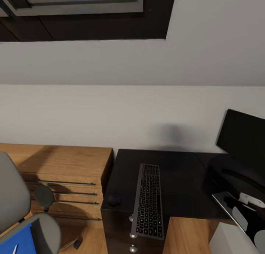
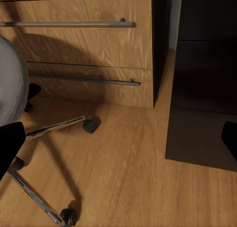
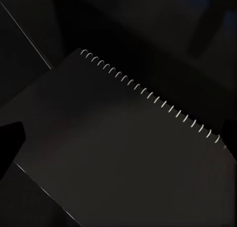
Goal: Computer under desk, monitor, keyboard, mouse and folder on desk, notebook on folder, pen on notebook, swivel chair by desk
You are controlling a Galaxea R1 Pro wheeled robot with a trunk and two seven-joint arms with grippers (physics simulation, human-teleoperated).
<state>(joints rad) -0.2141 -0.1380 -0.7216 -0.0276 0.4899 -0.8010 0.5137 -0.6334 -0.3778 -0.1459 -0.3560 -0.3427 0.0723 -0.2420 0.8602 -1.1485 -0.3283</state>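
The keyboard (image 1: 148, 202) was seen lying on the black bench (image 1: 180, 180), its long axis running from the wall out toward the bench's front edge, and its near end was carried past that edge over the drawer unit's silver knobs (image 1: 133, 236); that overhang was judged a sign that it had yet to be squared up. Just beside the keyboard, on the side away from the monitor (image 1: 244, 140), the mouse (image 1: 113, 200) was sat near the bench's corner. The monitor was stood upright on the bench, well apart from the keyboard, presumably already where it was wanted. The blue folder (image 1: 16, 241) was found flat on the seat of the swivel chair (image 1: 22, 217), to the left of the mouse, with a thin white pen (image 1: 15, 249) resting on it. In the right wrist view a dark spiral-bound notebook (image 3: 123, 153) was framed between the right end effector's (image 3: 121, 138) tips, which were spread apart around nothing. The left end effector (image 2: 121, 138) was likewise held parted, aimed at the wood floor (image 2: 118, 177) by the chair's base.
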